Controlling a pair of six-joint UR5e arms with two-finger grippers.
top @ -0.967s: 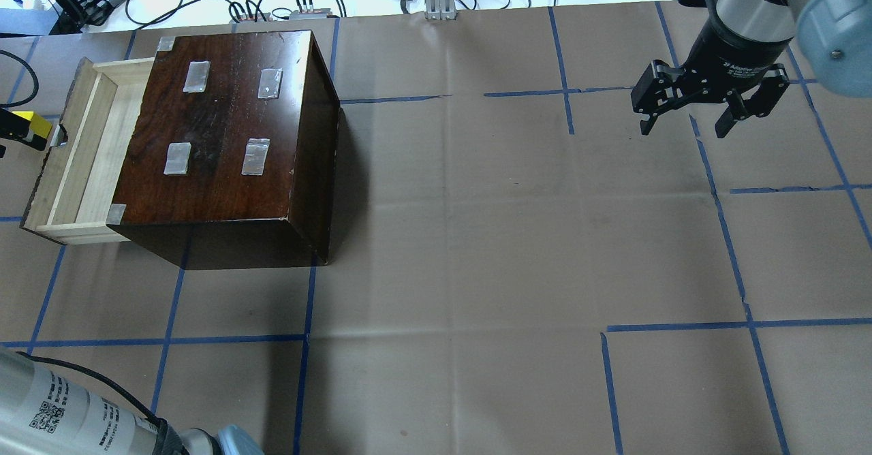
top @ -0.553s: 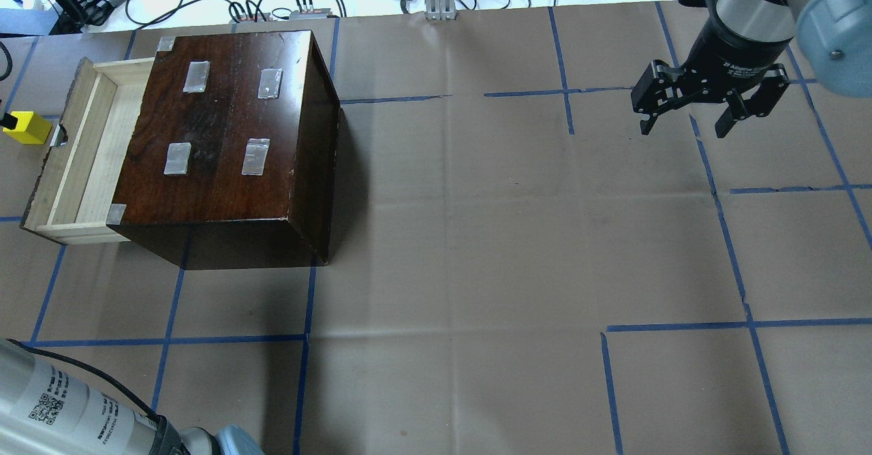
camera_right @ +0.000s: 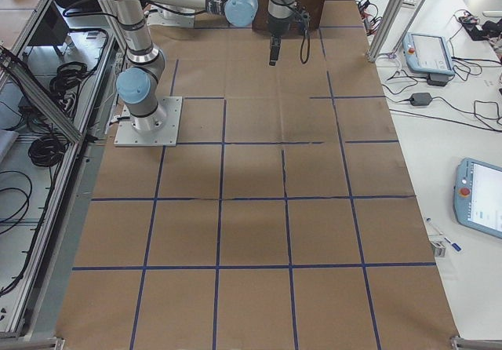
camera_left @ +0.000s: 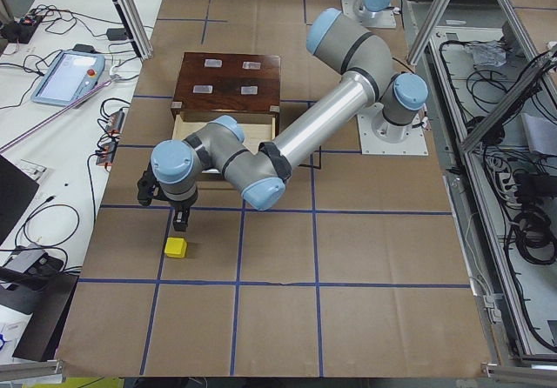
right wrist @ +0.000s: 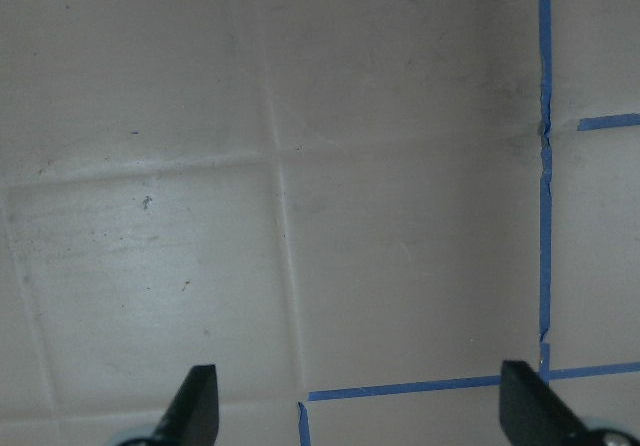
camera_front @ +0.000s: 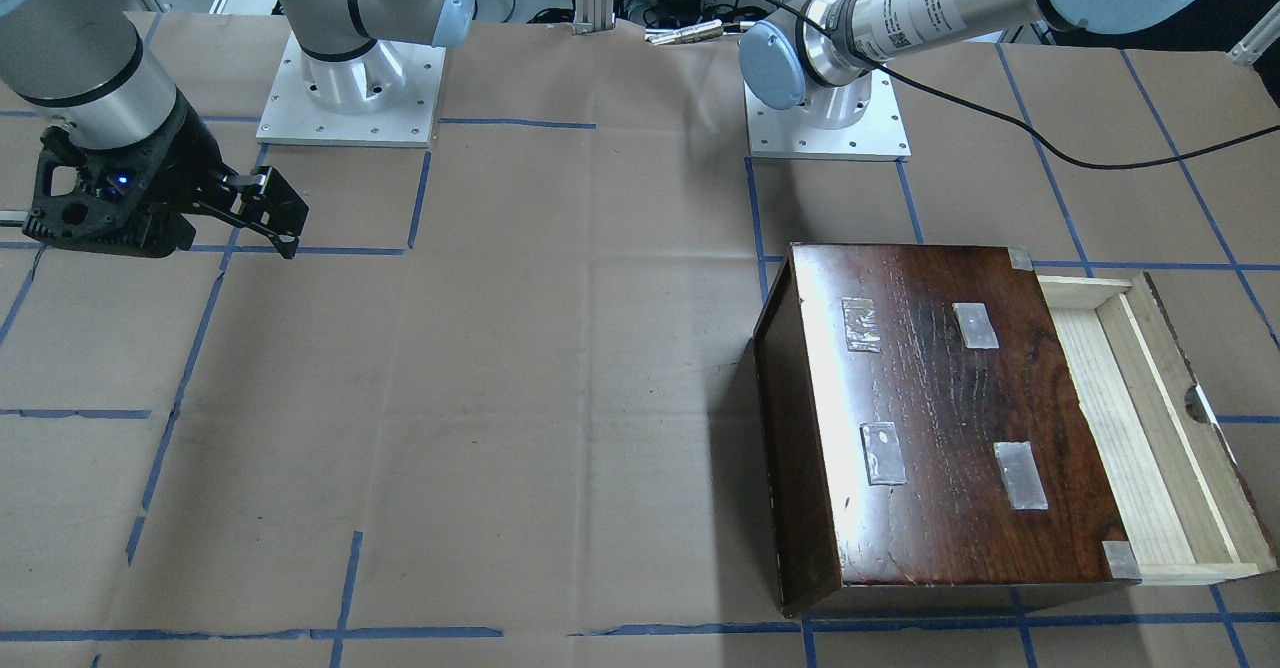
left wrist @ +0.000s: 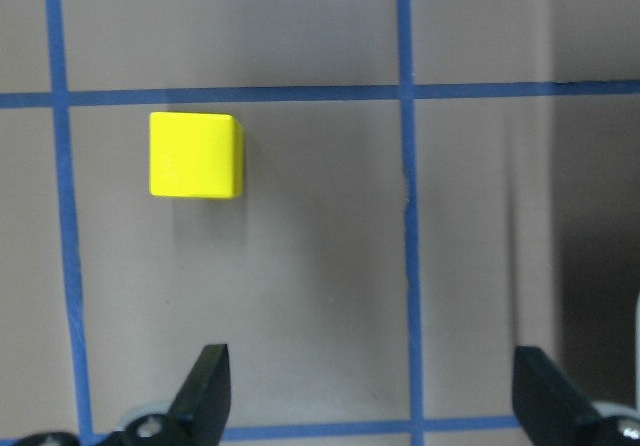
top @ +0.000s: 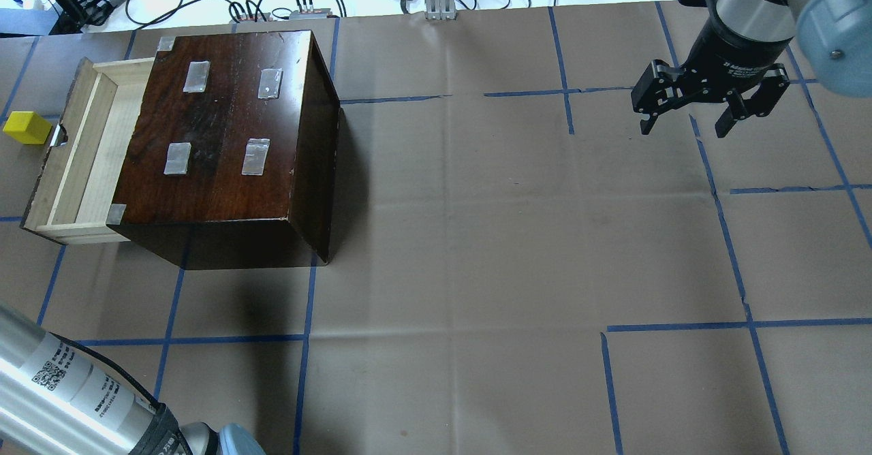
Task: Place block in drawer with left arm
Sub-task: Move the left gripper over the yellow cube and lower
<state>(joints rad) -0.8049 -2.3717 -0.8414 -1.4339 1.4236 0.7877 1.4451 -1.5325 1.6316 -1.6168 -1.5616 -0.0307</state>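
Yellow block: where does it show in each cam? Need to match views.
Front-facing: not in it.
Overhead: yellow block, far left edge, just outside the notched front of the drawer.
Exterior left: lower left, on the paper below the left gripper.
Exterior right: not visible.
Left wrist: upper left.
Right wrist: not in it.
Shared landmark: the open drawer of the dark wooden box.

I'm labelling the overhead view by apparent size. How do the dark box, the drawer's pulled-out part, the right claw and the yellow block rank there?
Largest to smallest:
1. dark box
2. drawer, its pulled-out part
3. right claw, raised nearer the camera, so it looks bigger than it is
4. yellow block
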